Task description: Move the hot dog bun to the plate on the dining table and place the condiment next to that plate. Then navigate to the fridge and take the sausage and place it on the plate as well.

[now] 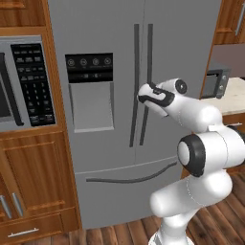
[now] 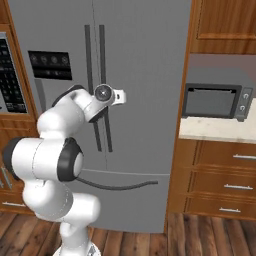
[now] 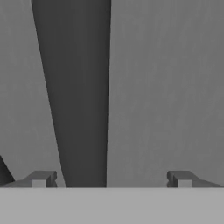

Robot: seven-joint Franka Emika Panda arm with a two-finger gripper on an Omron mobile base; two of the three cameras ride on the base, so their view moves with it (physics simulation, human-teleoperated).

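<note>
Fridge [image 1: 124, 62] handle [image 1: 146, 86]: left base view, the vertical right-door bar stands just beyond the gripper [image 1: 141, 97], doors shut; sausage presumably inside.
Right base view: gripper [image 2: 119, 96] sits level with the handle [image 2: 102, 75] pair, close beside it.
Hand view: gripper [image 3: 111, 179] fingers spread wide, empty; dark handle [image 3: 76, 92] runs lengthwise, nearer the left fingertip [image 3: 40, 179].

Nothing legible anywhere here. The wall oven's keypad [image 1: 32, 83], at the left of the left base view, carries rows of pale marks too small to read. The fridge's dispenser panel [image 1: 89, 61], upper middle, shows round icons and faint specks, no readable words. The toaster oven [image 2: 216, 100], right side of the right base view, bears no readable marking.
</note>
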